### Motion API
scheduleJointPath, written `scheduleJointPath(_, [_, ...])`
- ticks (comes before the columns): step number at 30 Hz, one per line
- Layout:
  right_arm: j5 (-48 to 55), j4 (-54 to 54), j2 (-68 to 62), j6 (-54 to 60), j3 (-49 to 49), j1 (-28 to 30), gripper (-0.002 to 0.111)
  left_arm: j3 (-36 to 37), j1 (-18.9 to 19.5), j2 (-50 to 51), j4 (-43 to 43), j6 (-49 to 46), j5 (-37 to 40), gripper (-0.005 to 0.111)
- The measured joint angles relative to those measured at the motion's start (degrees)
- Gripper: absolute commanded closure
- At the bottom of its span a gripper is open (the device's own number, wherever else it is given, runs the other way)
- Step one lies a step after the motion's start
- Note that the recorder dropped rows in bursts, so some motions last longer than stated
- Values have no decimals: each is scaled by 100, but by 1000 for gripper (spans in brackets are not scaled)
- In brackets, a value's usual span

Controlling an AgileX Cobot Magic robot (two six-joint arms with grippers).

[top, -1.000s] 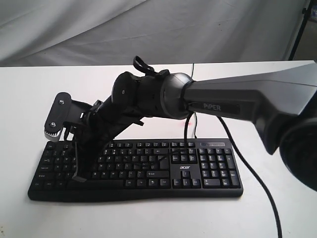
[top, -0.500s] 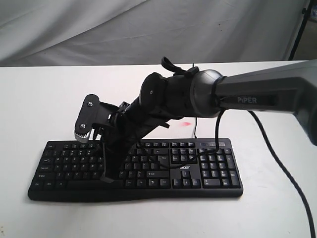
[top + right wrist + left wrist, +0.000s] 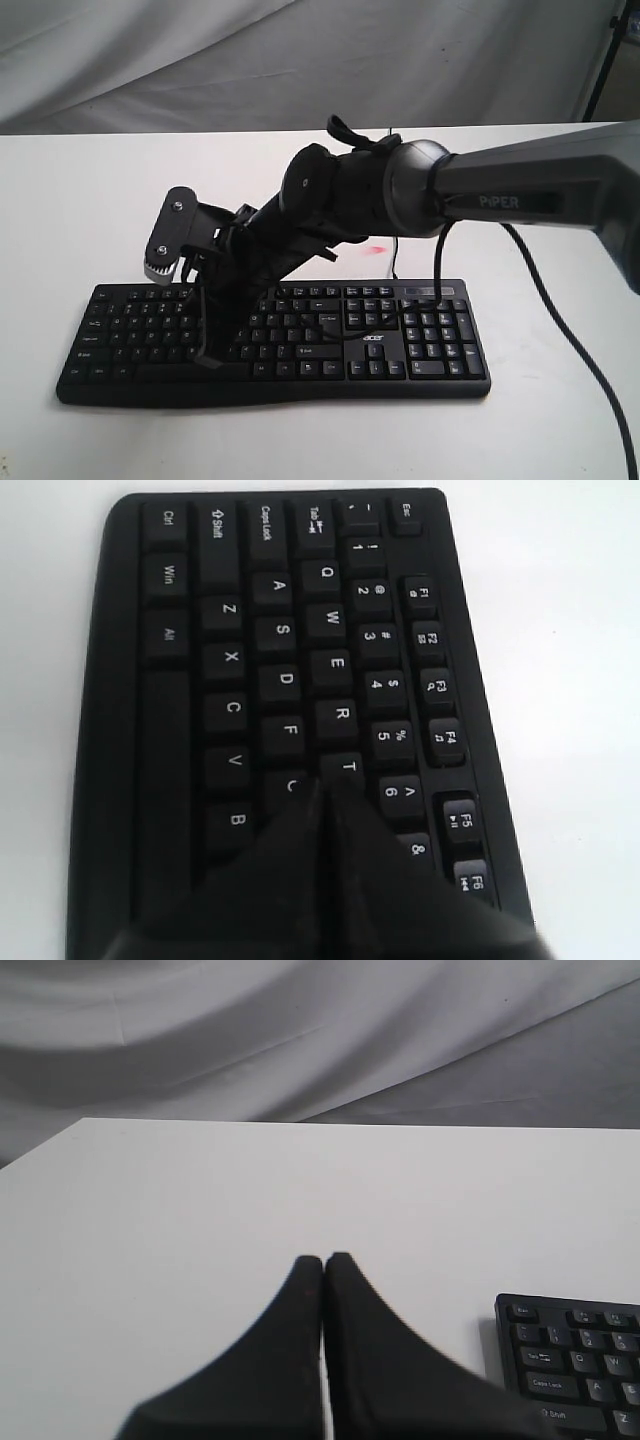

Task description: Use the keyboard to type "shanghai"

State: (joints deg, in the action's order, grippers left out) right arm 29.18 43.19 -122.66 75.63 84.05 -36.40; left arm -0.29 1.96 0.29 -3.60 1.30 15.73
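The black keyboard (image 3: 420, 340) lies across the white table near its front edge, with an "acer" logo by the arrow keys. My right gripper (image 3: 212, 358) reaches across to the left half of the keyboard, fingers pointing down at the lower letter rows. In the right wrist view the right gripper (image 3: 328, 785) is shut and empty, its tip over the keyboard (image 3: 230, 660) between the T and G keys. I cannot tell whether it touches a key. My left gripper (image 3: 323, 1258) is shut and empty above bare table, beside the keyboard's (image 3: 575, 1360) Esc corner.
The white table (image 3: 80, 200) runs back to a grey cloth backdrop (image 3: 200, 60). A thin black cable (image 3: 392, 255) leads from the keyboard's rear edge. The right arm's thick cable (image 3: 560, 330) hangs over the table at the right. The left arm is out of the exterior view.
The right arm swung right along the keyboard from the far-left keys, then shifted back slightly left and higher in the last half second. The keyboard has not moved.
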Motion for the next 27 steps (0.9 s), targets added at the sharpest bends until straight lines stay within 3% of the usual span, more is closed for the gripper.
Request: scheduleJointPath(27, [26,210,-321,317,0,0,108,0,0,0,0,0,0,106])
